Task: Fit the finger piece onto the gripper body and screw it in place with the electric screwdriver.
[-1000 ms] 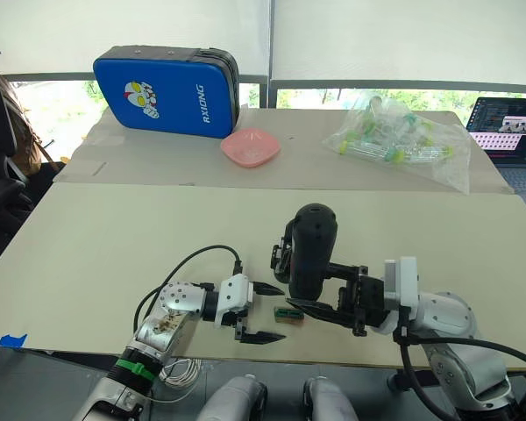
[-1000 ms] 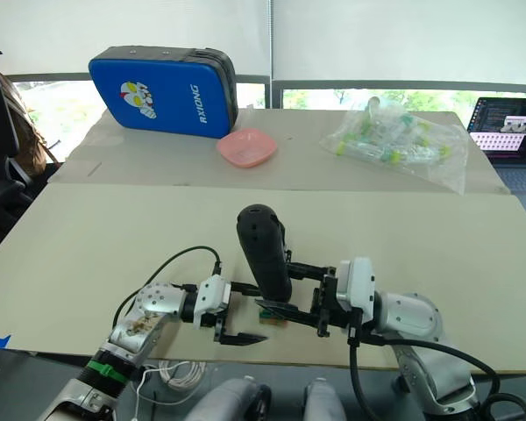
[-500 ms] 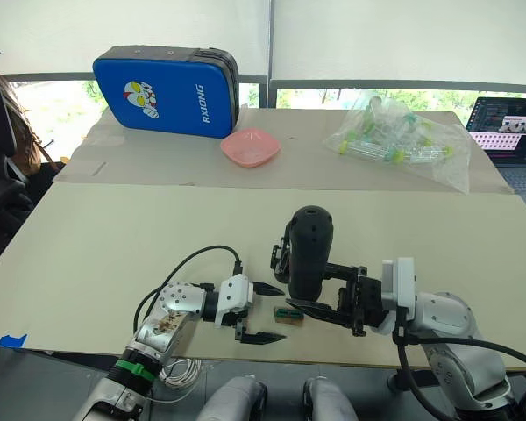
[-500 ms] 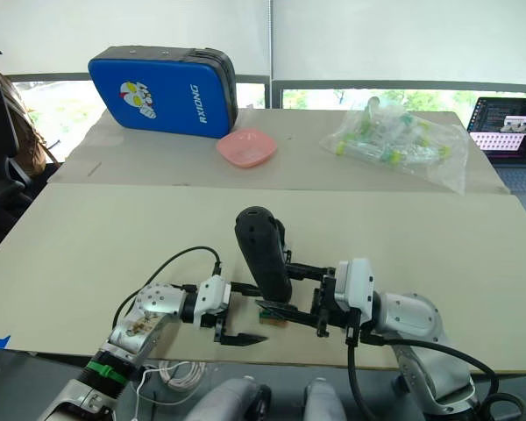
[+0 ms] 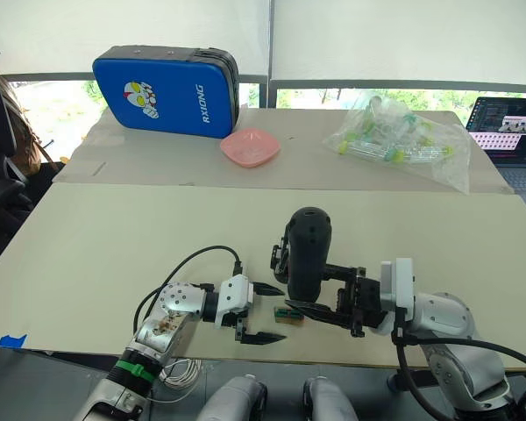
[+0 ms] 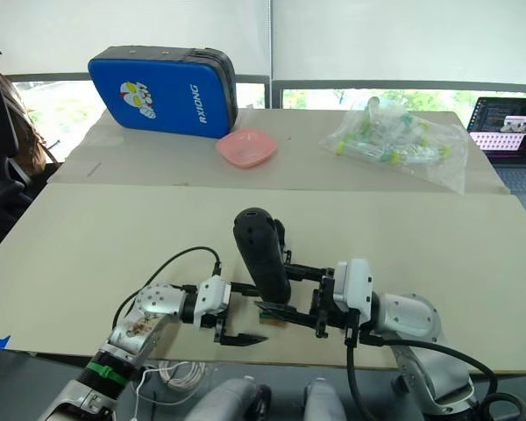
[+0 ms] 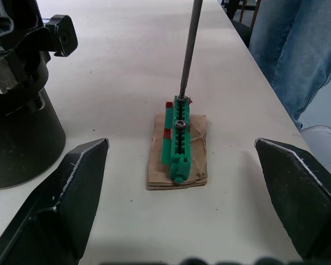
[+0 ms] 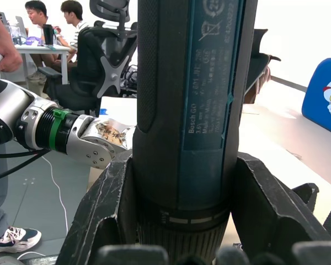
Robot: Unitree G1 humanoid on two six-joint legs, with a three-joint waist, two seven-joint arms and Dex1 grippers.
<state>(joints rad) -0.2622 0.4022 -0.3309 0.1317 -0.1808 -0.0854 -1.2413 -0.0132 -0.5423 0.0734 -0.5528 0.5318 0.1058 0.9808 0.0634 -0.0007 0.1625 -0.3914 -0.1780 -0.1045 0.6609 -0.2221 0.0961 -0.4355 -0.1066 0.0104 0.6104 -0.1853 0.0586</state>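
Left gripper [image 5: 265,312] low over the table near its front edge, fingers spread wide and pointing toward the right arm, right gripper [image 5: 320,295] reaching leftward, fingers clamped around the upright electric screwdriver [image 5: 305,253].

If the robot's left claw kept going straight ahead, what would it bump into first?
Probably the small green-topped brown block. It lies on the table straight ahead of the open left gripper, with the electric screwdriver bit standing on it. How far ahead is hard to judge.
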